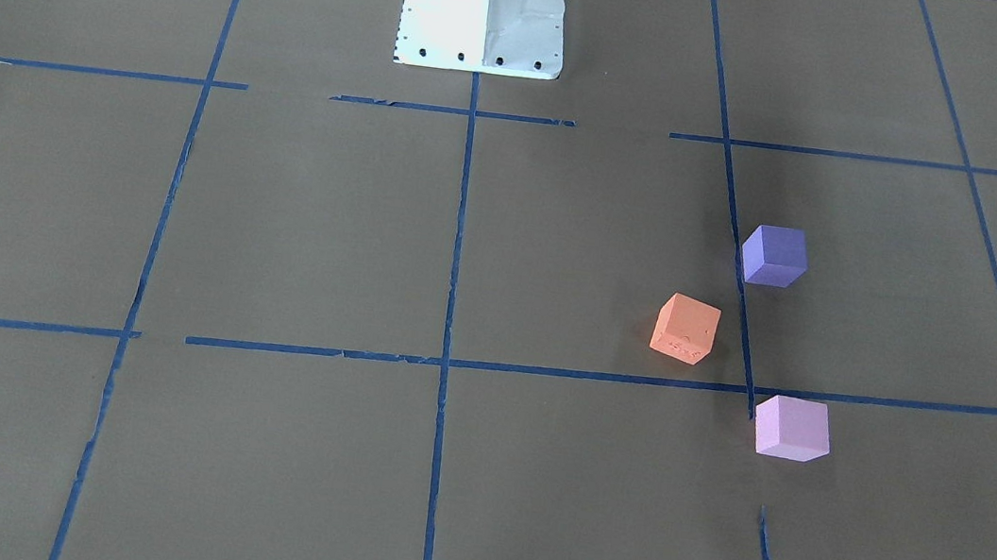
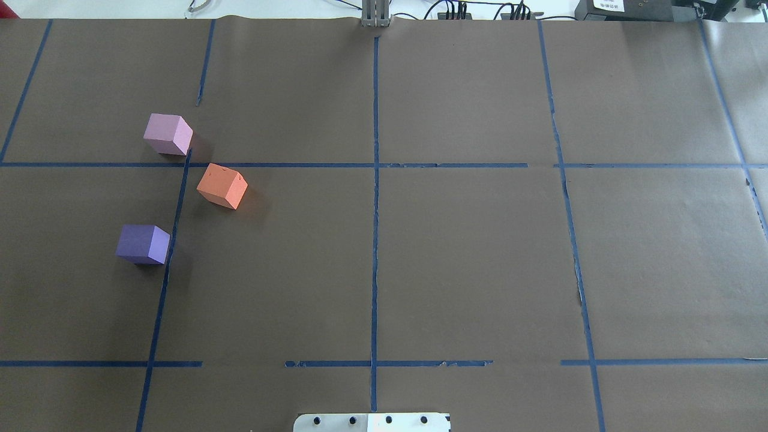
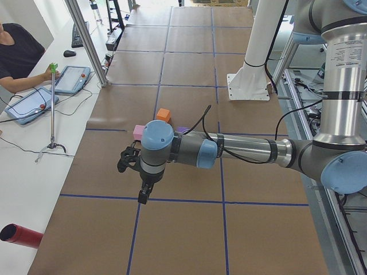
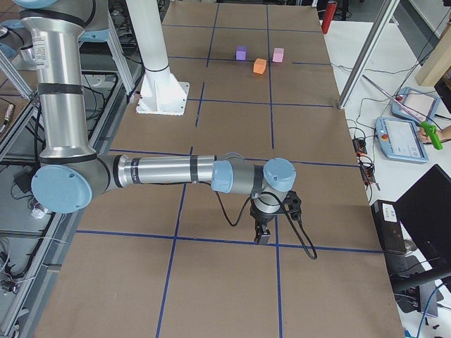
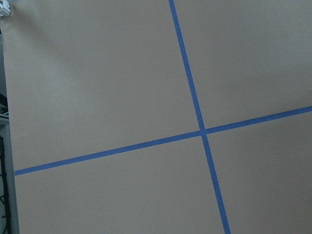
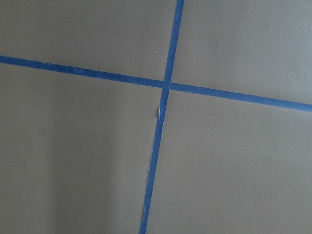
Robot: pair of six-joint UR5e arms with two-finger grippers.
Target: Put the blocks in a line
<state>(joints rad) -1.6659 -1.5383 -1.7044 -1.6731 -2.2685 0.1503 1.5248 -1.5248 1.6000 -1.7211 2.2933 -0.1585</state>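
Note:
Three blocks lie on the brown table on my left side. The violet-purple block (image 2: 143,243) is nearest me, the orange block (image 2: 222,186) is further out and inward, and the pale pink-lilac block (image 2: 168,134) is farthest. They also show in the front-facing view: purple (image 1: 774,255), orange (image 1: 686,329), pink (image 1: 790,428). They form a bent group, each apart from the others. My left gripper (image 3: 143,192) hangs above the table, beyond the blocks towards the table's left end. My right gripper (image 4: 262,236) hangs above the table's right end, far from the blocks. I cannot tell whether either is open or shut.
Blue tape lines (image 2: 375,180) divide the table into squares. The white robot base (image 1: 485,2) stands at the table's middle near edge. An operator's side table with tablets (image 3: 28,103) and a red cylinder (image 3: 20,236) lie beyond the far edge.

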